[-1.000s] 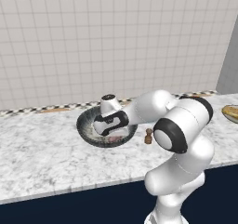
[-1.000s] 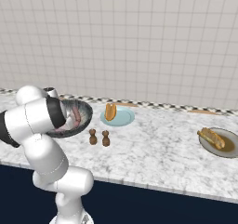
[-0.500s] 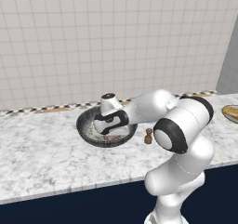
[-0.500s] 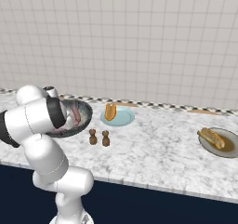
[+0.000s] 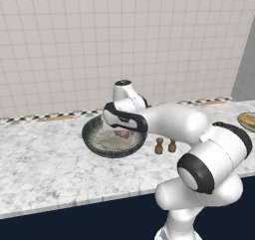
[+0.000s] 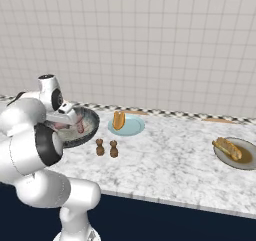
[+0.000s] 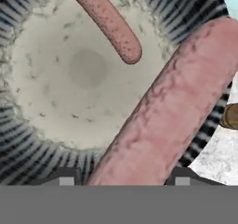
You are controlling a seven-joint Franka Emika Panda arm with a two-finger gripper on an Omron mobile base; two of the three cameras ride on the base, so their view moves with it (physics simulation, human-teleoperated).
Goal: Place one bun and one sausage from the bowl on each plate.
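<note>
The bowl (image 5: 92, 138) (image 6: 90, 119) has a dark ribbed rim and a speckled pale inside (image 7: 51, 79). My gripper (image 5: 121, 130) (image 6: 67, 125) (image 7: 123, 179) is raised above it. In the hand view a thick pink sausage (image 7: 172, 121) (image 5: 121, 133) fills the gap between my fingertips (image 7: 65, 177), and the jaws are shut on it. A second, thinner sausage (image 7: 109, 21) lies on the bowl's floor. The pale blue plate (image 6: 131, 130) holds a bun (image 6: 119, 120). The brownish-rimmed plate (image 6: 242, 161) (image 5: 247, 120) at the far right also holds a bun (image 6: 227, 147).
Two small brown shakers (image 6: 100, 147) (image 5: 159, 146) stand on the marble counter (image 6: 170, 160) between the bowl and the blue plate. A tiled wall runs behind the counter. The counter's front edge drops to a dark cabinet face.
The jaws have closed from wide open onto the thick sausage in the bowl. The arm has also risen.
</note>
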